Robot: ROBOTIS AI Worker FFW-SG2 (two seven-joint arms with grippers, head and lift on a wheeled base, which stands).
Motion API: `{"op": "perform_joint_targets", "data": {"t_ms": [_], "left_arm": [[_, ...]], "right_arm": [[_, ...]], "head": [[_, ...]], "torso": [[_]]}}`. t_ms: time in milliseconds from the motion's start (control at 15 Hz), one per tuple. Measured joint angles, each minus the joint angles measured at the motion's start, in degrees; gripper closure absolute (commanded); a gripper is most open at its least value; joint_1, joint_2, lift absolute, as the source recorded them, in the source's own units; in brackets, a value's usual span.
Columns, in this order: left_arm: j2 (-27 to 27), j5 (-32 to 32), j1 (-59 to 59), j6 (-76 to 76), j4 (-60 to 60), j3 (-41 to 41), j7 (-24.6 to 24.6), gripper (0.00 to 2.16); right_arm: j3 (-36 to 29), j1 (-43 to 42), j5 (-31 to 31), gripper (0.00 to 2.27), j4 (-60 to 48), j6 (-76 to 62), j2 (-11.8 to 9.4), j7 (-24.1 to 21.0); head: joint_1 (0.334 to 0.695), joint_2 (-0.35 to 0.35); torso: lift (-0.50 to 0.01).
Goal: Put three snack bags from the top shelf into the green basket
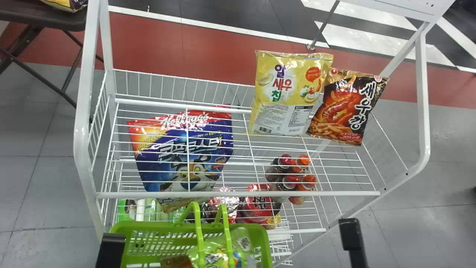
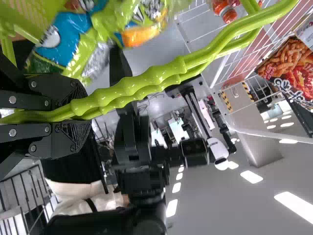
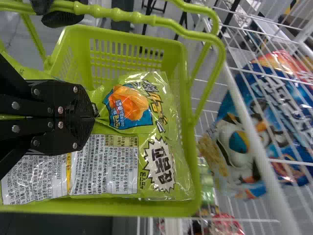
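Green basket (image 1: pixel 265 242) by shelf edge (image 1: pixel 316 193), left gripper (image 2: pixel 84 113) clamping handles (image 2: pixel 181 66), right gripper (image 3: pixel 94 113) pinching bag (image 3: pixel 171 142)

Blue cereal bag (image 1: pixel 202 169), 4 capped bottles (image 1: pixel 285 160), dark table (image 1: pixel 41 18), tiled floor (image 1: pixel 22 137)

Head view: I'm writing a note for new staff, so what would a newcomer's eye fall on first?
Probably the vivid green basket at the bottom edge, with its twin handles raised. Next come the yellow bag and the black-and-red bag, side by side at the shelf's rear right, and the big blue bag behind white wires, left of centre.
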Motion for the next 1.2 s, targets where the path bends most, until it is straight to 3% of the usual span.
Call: {"op": "perform_joint_targets", "data": {"t_ms": [333, 667, 733, 800, 867, 1067, 1200], "left_arm": [[0.0, -1.2, 0.7, 0.1, -1.0, -1.5, 0.5, 2.14], [0.0, -1.4, 0.9, 0.4, -1.5, -1.6, 0.5, 2.14], [0.0, -1.4, 0.9, 0.5, -1.5, -1.5, 0.4, 2.14], [0.0, -1.4, 0.9, 0.5, -1.5, -1.4, 0.2, 2.14], [0.0, -1.3, 0.8, 0.5, -1.5, -1.3, 0.2, 2.14], [0.0, -1.2, 0.3, 0.5, -1.3, -1.2, 0.2, 2.14], [0.0, -1.2, 0.3, 0.1, -1.0, -1.2, 0.0, 2.14]], "right_arm": [[9.9, -5.1, 0.7, 2.25, 10.5, -10.2, -0.2, -1.3], [19.9, -6.7, 6.8, 2.22, 16.6, -17.6, -1.0, -4.5], [20.7, -6.8, 8.2, 1.71, 17.8, -19.3, -1.4, -5.7], [21.0, -6.9, 9.0, 0.74, 18.6, -20.3, -1.9, -6.2], [20.9, -6.9, 9.3, 0.0, 19.0, -20.8, -2.2, -6.2], [18.5, -6.1, 8.4, 0.05, 17.2, -21.1, -2.5, -2.6], [16.3, -5.1, 7.2, 0.06, 14.4, -20.6, -2.3, 2.5]], "head": [[0.695, -0.35], [0.695, -0.35], [0.695, -0.35], [0.695, -0.35], [0.695, -0.35], [0.695, -0.35], [0.695, -0.35]], "torso": [[-0.048], [-0.048], [-0.048], [-0.048], [-0.048], [-0.048], [-0.048]]}}
